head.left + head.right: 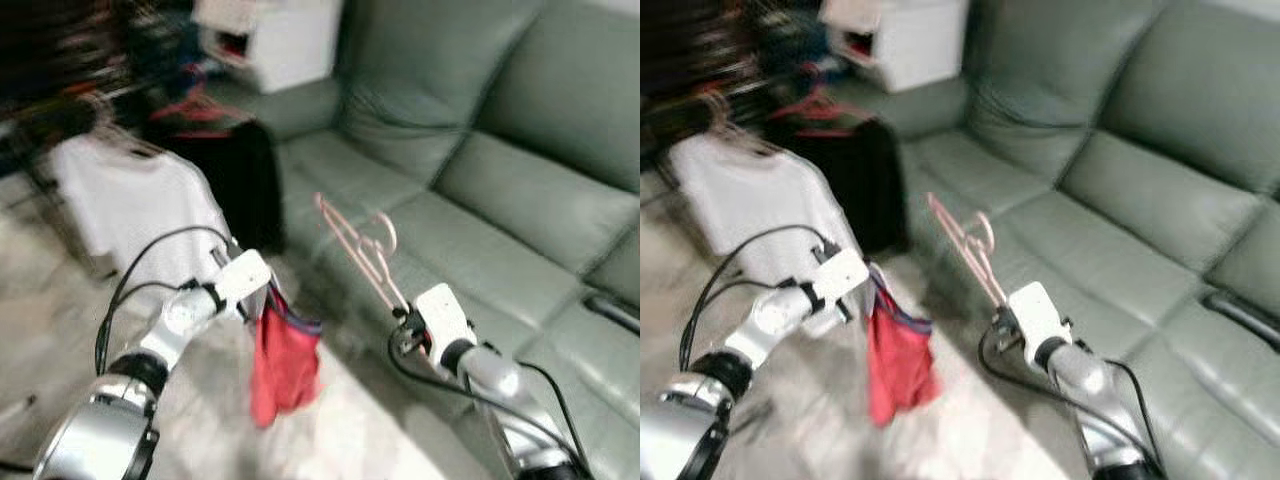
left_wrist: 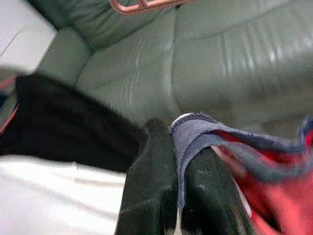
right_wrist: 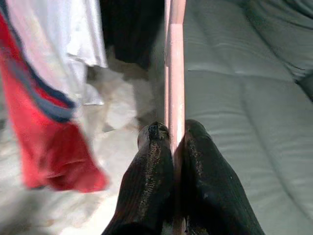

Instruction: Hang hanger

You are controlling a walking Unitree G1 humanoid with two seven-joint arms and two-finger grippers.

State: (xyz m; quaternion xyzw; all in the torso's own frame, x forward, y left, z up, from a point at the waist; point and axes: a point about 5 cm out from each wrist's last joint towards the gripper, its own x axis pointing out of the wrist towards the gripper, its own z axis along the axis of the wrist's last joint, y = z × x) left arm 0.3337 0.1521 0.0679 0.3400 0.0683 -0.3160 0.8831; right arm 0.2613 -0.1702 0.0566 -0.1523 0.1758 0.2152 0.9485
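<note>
Left of hanger (image 1: 358, 243) — white shirt (image 1: 135, 205), black garment (image 1: 245, 180).

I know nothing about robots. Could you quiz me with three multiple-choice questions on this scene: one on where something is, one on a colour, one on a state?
1. Where is the pink hanger?
A. on the sofa
B. in the right gripper
C. on the floor

2. What colour is the garment hanging from the left gripper?
A. red with blue trim
B. yellow
C. green

3. How are the right gripper's fingers?
A. wide open
B. folded away
C. shut on the hanger

Answers:
1. B: the hanger sticks up from that gripper, above the grey sofa.
2. A: red cloth, blue edge pinched between the fingers.
3. C: both black fingers press on the pink bar.
</note>
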